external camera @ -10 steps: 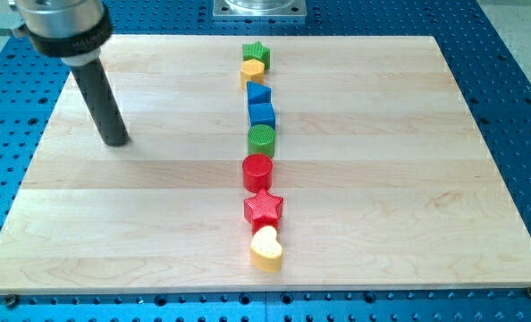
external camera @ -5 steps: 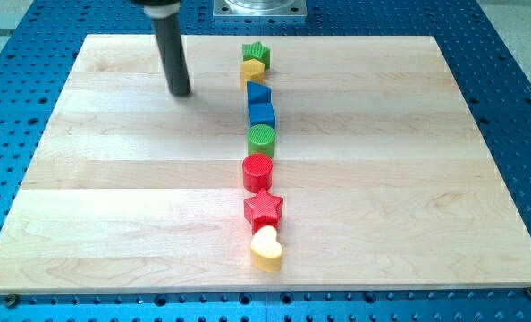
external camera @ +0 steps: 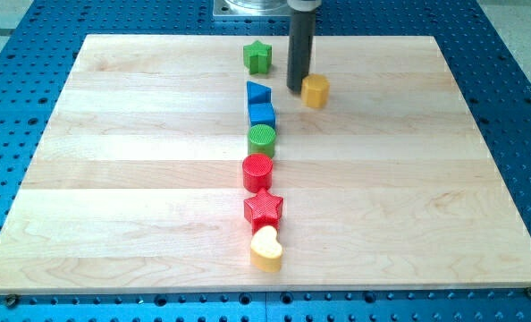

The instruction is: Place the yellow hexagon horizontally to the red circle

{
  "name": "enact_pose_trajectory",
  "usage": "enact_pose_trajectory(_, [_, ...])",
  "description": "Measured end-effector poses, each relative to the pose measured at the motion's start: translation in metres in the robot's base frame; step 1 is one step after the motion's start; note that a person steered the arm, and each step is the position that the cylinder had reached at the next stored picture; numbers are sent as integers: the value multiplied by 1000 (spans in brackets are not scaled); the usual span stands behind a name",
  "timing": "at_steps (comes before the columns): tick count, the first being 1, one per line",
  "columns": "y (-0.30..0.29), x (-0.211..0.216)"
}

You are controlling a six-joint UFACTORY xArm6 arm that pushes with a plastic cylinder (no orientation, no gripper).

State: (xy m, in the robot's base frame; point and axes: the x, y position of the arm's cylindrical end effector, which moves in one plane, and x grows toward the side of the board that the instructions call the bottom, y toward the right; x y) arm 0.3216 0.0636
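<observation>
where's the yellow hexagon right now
The yellow hexagon sits near the view's top, right of the block column, level with the blue triangle. My tip is right against its left side.

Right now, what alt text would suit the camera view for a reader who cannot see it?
My tip touches the left side of a yellow hexagon near the top of a wooden board. Left of them, a column runs down the view: green star, two blue blocks, green cylinder, red circle, red star, yellow heart.
</observation>
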Motion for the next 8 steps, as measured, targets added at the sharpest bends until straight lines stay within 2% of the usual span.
enact_pose_trajectory(1, [24, 15])
enact_pose_trajectory(2, [47, -9])
enact_pose_trajectory(3, [51, 22])
enact_pose_trajectory(5, [46, 137])
enact_pose_trajectory(8, [47, 169])
